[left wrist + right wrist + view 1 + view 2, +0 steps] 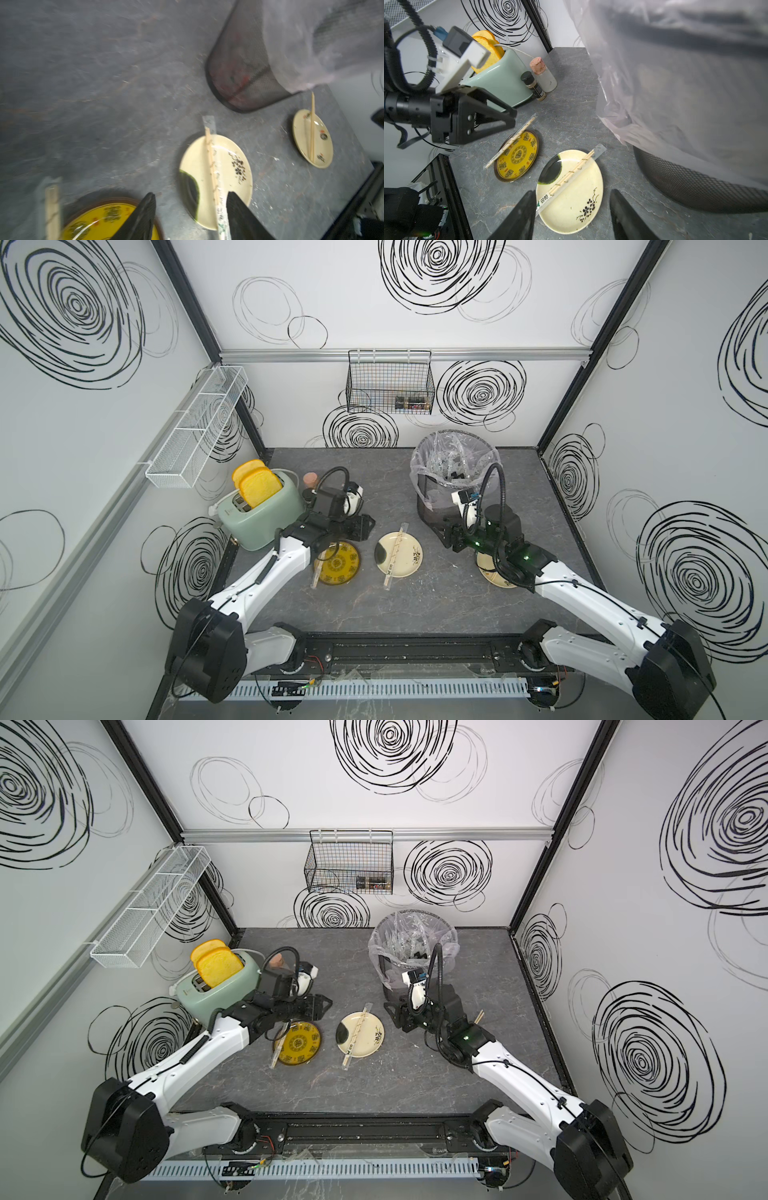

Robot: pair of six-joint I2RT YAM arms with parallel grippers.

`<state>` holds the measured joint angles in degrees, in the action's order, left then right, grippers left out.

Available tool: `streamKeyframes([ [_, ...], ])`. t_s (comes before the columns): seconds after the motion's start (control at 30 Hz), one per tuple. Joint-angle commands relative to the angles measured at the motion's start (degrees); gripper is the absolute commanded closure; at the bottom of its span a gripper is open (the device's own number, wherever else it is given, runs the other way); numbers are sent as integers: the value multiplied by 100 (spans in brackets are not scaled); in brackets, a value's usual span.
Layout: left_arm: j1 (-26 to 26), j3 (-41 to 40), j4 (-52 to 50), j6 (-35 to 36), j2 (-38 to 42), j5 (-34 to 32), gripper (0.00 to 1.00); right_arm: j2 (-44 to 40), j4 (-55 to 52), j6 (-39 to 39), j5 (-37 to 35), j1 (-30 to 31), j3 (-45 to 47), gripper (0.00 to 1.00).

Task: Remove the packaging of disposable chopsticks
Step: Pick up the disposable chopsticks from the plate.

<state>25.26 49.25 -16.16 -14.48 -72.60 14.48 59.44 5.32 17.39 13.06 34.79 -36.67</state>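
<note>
One pair [572, 173] of chopsticks lies inside its sleeve [600, 150] across the cream plate [562, 220]. That plate sits on the counter [415, 614] between the two end effectors, slightly toward the arm bases from both. The sleeve overhangs the rim at each end, its printed end nearer the bases.

A second pair [510, 142], also sleeved, lies across the yellow plate [519, 166], below the left end effector [191, 194] and to its base side. The left arm hides part of it in both top views.

A third pair [312, 128], bare, rests on a small plate [301, 135] behind the right end effector [573, 191]. In both top views it is mostly under that arm's wrist.

Both end effectors hover above the counter with their fingers apart and nothing between them. The left wrist view is blurred.

The mesh bin [695, 191], fitted with a clear liner [675, 93], stands just beyond the right end effector. A toaster [502, 83] holding two yellow slices stands on the left end effector's outer side, away from the right one. Two bottles [544, 74] stand just beside the toaster.
</note>
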Motion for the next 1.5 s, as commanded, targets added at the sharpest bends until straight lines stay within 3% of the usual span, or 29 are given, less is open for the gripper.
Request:
streamKeyframes([
  [0.0,538,180,262,153,-433,-137,40,-198,215,64,-66,26,244,40],
  [0.23,1146,760,260,104,-1844,-472,46,-532,136,151,-86,22,588,40],
  [0.37,1236,979,235,52,-2384,-693,50,-644,153,142,-155,22,641,39],
  [0.83,1280,992,444,-77,-3154,-783,66,-648,154,142,-93,22,704,39],
  [1.03,1322,1008,526,-192,-3094,-742,84,-687,219,162,-148,21,779,39],
  [1.3,1394,434,1193,-372,-2087,-633,99,-619,-14,151,-181,20,597,39],
  [1.47,1352,47,1499,-583,-1435,-588,100,-749,22,217,-111,20,677,38],
])
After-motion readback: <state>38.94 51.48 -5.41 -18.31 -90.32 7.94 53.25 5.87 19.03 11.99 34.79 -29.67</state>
